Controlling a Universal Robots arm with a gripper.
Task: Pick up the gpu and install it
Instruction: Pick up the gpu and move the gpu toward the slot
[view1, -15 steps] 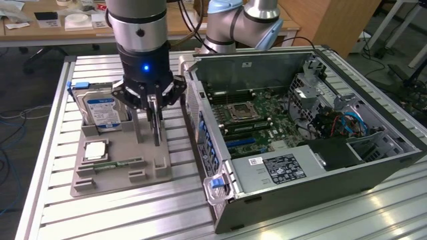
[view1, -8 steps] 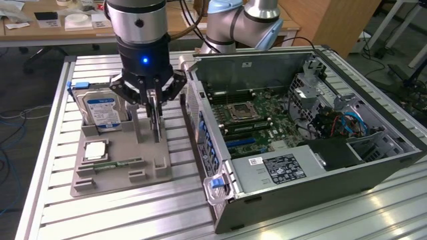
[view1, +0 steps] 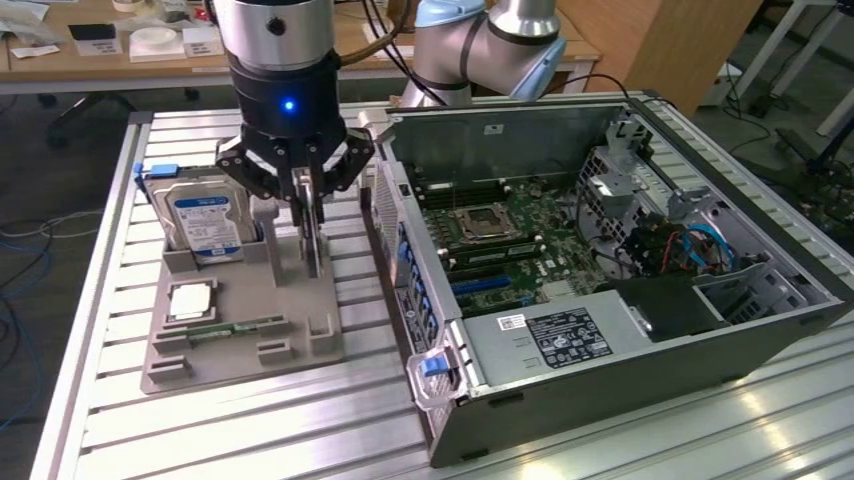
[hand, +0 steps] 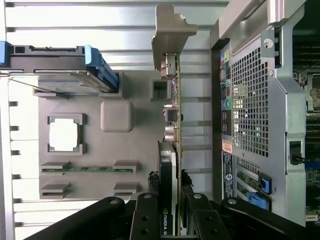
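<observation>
Gpu (hand: 169, 160), thin green board, silver bracket (hand: 170, 30), pinched between black fingers (hand: 147, 215)

Fingers (hand: 145, 215) hide the gpu's (hand: 174, 125) clamped end — the hard drive (hand: 55, 70) runs off the wrist view's edge

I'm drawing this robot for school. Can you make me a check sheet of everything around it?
Surface: slatted metal table with a grey tray on it.
Job's things: gpu upright over the tray, gripped; open case beside the tray.
Clutter: hard drive, chip and memory stick in the tray.
Grippers: tool shut on the gpu.
Cables: blue cables inside the case.
Surroundings: desk behind.
</observation>
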